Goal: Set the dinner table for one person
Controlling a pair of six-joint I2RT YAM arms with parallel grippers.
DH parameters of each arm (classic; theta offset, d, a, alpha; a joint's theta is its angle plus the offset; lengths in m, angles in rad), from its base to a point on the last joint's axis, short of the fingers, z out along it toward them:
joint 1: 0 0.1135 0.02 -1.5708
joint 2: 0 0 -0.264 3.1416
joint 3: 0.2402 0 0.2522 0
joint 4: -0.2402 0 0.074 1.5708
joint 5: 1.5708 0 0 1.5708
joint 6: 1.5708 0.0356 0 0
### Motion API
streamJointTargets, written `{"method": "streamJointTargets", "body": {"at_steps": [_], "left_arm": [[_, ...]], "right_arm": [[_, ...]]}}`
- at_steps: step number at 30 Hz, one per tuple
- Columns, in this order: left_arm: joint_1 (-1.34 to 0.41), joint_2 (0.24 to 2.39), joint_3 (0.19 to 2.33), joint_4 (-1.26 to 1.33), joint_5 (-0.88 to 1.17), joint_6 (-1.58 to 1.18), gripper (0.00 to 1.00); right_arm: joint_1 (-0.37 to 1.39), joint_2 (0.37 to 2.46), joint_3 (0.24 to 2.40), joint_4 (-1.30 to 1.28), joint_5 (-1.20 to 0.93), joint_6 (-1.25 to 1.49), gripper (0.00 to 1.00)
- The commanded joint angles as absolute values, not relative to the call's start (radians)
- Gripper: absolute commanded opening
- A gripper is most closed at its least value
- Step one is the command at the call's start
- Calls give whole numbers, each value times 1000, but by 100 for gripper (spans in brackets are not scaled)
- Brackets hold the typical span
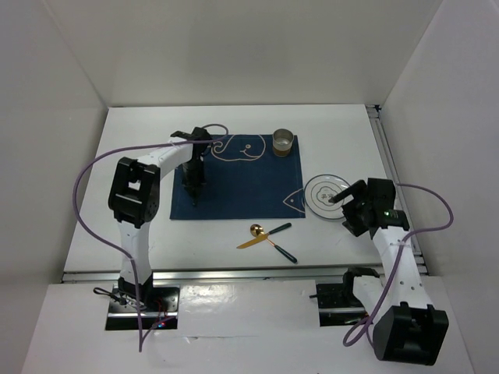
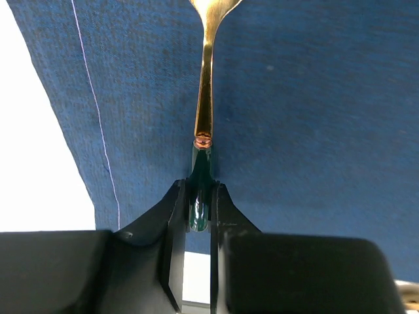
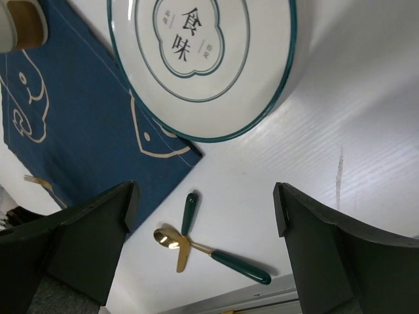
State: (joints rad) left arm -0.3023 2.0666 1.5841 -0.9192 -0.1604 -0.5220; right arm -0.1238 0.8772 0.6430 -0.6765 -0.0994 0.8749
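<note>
The white dinner table (image 1: 335, 132) holds a navy whale-print placemat (image 1: 242, 191) at its centre. The left gripper (image 2: 200, 191) is clamped on the green handle of a gold utensil (image 2: 205, 98) over the mat's left side. The right gripper (image 3: 204, 188) hangs with its fingers spread wide, holding nothing, near a white plate (image 1: 323, 191) at the mat's right edge. A spoon (image 1: 256, 231) and knife (image 1: 251, 243) lie crossed on the near tabletop. A cup (image 1: 283, 142) stands on the mat's far right corner.

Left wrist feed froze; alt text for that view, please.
The left gripper is shut on the green handle of a gold utensil, head cropped at top, over the navy placemat. White dinner table shows at left.
</note>
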Motion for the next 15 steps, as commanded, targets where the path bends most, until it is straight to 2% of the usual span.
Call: {"method": "streamJointTargets", "body": {"at_steps": [1,2,3,7,8,10,11,15], "left_arm": [[-296,2079,1608,-957,-190,-502,8],[-296,2088,1608,-947,-190,-502,18],[-296,2088,1608,-946,-190,-502,32],[-305,2097,1617,-946,-202,-502,55],[-305,2083,1617,-946,-218,-502,71],[-305,2047,1626,-957,-228,-502,85],[-305,2034,1626,-957,-229,-502,88],[-305,1965,1692,-1014,-218,-492,87]], "right_arm": [[-146,842,612,-715,-104,966,97],[-146,832,612,-715,-94,982,97],[-146,831,600,-715,-84,982,97],[-155,831,554,-692,-84,995,97],[-155,831,543,-677,-84,996,97],[-155,831,511,-646,-95,1006,95],[-155,831,502,-612,-95,1006,95],[-155,880,468,-519,-104,1006,91]]}}
